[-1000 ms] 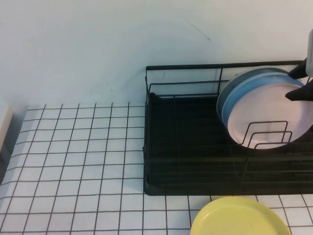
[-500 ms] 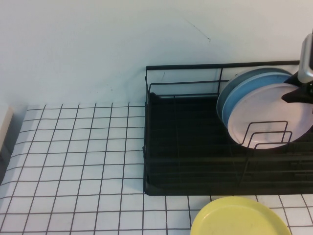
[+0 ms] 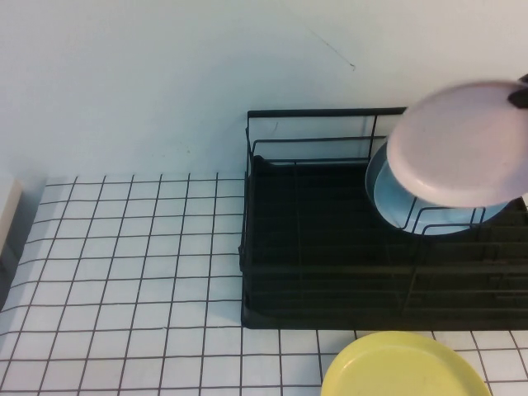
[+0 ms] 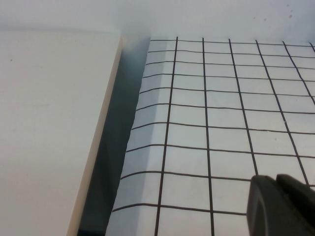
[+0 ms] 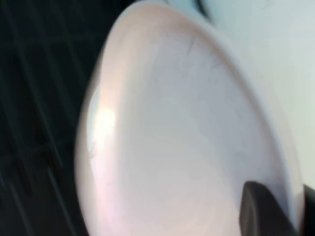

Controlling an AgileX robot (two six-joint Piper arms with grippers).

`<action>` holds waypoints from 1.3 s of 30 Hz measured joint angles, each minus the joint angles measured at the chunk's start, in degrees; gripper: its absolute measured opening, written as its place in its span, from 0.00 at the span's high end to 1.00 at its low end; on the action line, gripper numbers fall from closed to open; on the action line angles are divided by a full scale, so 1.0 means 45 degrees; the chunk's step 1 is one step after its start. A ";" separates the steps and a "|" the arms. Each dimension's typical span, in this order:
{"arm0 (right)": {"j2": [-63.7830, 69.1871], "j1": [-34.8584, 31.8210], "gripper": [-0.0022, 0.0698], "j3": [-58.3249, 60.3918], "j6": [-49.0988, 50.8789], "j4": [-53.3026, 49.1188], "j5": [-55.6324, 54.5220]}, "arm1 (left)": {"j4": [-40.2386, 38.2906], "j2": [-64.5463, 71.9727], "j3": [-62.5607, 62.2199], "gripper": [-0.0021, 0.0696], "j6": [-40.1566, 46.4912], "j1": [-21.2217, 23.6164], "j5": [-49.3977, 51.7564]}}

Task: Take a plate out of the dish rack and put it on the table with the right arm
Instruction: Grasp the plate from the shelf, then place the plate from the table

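High view. Item: plate (image 3: 458,142), pale pink, round, low rim; lifted clear of the dish rack (image 3: 330,247) and hanging in the air above the rack's 2 o'clock corner, tilted. Right gripper (image 3: 520,96): only a dark tip shows at the frame's 3 o'clock edge, against the plate's rim. Light blue plate (image 3: 396,202) stands in the rack dividers, below the pink one. Yellow plate (image 3: 404,367) lies on the table (image 3: 124,264) at 5 o'clock, in front of the rack. Open gridded surface from 7 to 9 o'clock.

Left wrist view. Left gripper (image 4: 280,206): dark fingertips close together over bare table, holding nothing; parked far from the rack. A white board (image 4: 49,137) lies beside the table edge.

Right wrist view. Plate (image 5: 187,137) fills the frame; a dark finger (image 5: 263,211) presses on its inner face near the rim, so the claw appears clamped on the rim.

Handling, as judged: light, stiff plastic, smooth and glossy, likely slippery; not fragile. An edge pinch lets it swing, so a hold square across the rim suits best.
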 joint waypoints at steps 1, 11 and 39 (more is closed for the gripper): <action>-0.0493 0.0000 0.84 0.0000 0.0526 -0.0004 0.0088 | 0.0000 0.0000 0.0000 0.98 0.0000 0.0000 0.0000; -0.4423 0.0000 0.86 0.0000 0.8071 -0.0216 0.3941 | 0.0000 0.0000 0.0000 0.98 0.0000 0.0000 0.0000; -0.3113 0.0020 0.86 1.1568 0.4649 0.4639 0.0697 | 0.0000 0.0000 0.0000 0.98 0.0000 0.0000 0.0000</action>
